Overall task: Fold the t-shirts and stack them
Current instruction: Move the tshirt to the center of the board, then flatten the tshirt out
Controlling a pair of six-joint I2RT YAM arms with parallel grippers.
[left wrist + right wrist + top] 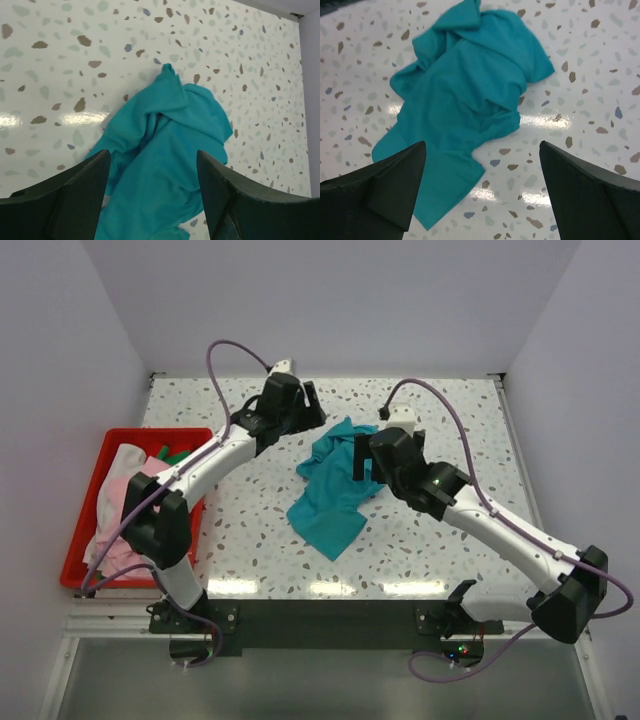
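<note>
left gripper (151,157): gapes wide, grips nothing, hovers near crumpled teal t-shirt (165,150) lying on tabletop (55,65) just ahead and beneath. right gripper (482,146): gapes wide too, empty, above same shirt, cloth spread below and ahead between the fingers.
</note>
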